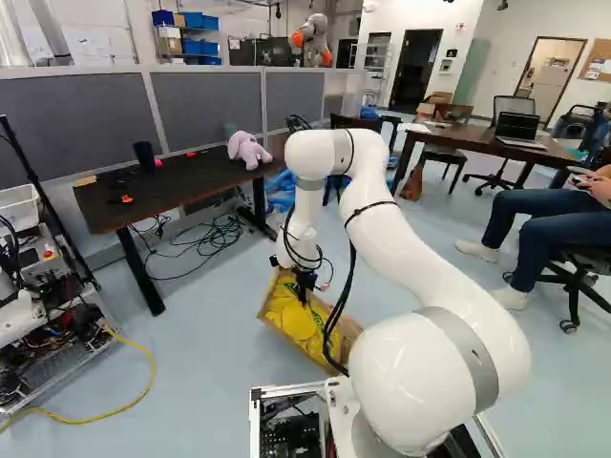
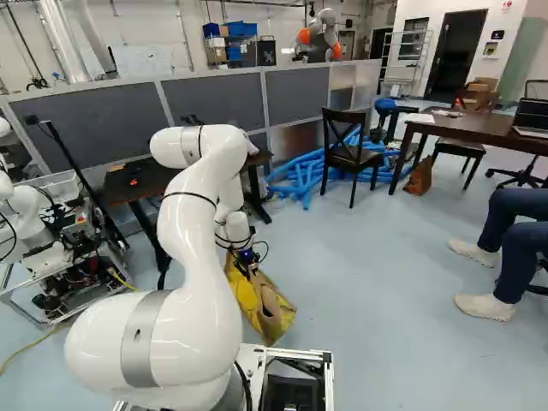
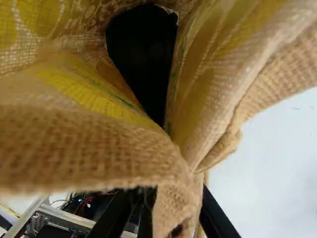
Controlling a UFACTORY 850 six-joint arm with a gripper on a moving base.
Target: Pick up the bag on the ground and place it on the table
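Tan weave, yellow print: the bag [image 1: 294, 320] is below the pincer [image 1: 304, 292], its cloth clamped between both fingers; floor contact unclear. Only the wrist view shows its dark mouth. Past the pincer, the dark table [image 1: 191, 191]; only the left base view shows its lilac plush toy [image 1: 248, 151].

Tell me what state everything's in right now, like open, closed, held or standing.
Gripper: shut on the bag's fabric.
Bag: held, not on a table; whether it touches the floor, can't tell.
Laptop: open.
Dark cup: upright.
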